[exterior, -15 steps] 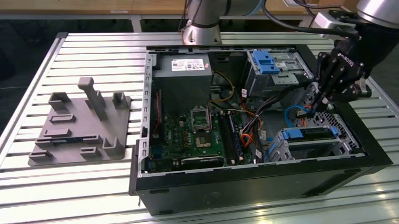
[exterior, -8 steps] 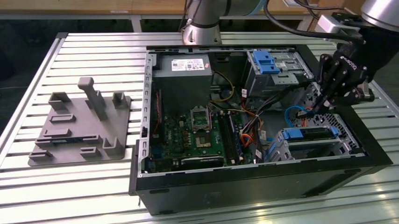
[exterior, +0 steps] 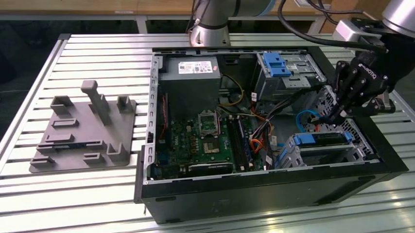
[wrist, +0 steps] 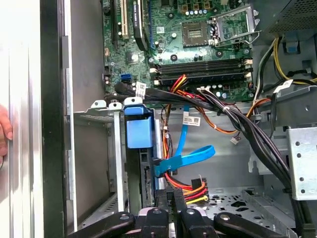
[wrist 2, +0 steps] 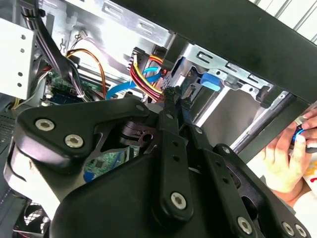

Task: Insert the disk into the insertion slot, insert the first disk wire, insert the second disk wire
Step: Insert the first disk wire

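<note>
Slatted metal table point(exterior: 84, 53) carries an open black computer case point(exterior: 259, 191) lying on its side, with a grey moulded fixture point(exterior: 84, 136) close beside it at the exterior view's left. Inside the case, a green motherboard point(exterior: 204, 141) lies below a grey power supply point(exterior: 191, 80). At the case's corner on the exterior view's right, the disk point(exterior: 322, 139) in its blue carrier sits inside the insertion slot point(exterior: 356, 150), a silver perforated cage. The arm's black gripper point(exterior: 333, 118) reaches down just beside that cage, its fingers pressed together. Whether they pinch a connector cannot be told. In the first wrist view, its tips sit beside a blue data cable point(wrist: 185, 156) and a red-and-yellow wire bundle point(wrist: 190, 188). A person's hand point(wrist 2: 285, 158) rests outside the case in the second wrist view.
</note>
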Tool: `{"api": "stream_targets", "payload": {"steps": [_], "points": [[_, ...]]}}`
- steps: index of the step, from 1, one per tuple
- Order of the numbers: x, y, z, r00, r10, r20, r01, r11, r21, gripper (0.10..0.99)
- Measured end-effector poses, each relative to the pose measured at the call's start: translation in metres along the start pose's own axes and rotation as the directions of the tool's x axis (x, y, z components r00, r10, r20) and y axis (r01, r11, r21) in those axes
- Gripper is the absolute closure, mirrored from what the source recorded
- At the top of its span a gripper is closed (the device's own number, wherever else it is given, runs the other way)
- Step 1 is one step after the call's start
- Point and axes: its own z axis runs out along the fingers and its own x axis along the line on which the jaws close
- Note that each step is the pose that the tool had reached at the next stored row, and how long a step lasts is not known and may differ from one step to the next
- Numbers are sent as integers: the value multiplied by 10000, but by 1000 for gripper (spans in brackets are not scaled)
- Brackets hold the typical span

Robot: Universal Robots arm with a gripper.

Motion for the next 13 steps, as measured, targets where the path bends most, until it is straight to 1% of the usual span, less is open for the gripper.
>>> {"api": "stream_targets", "payload": {"steps": [6,13], "points": [[59,-7,4,9999,-13,119,13,10000,-17,922],[139,-14,11,9999,-19,171,20,10000,-31,922]]}}
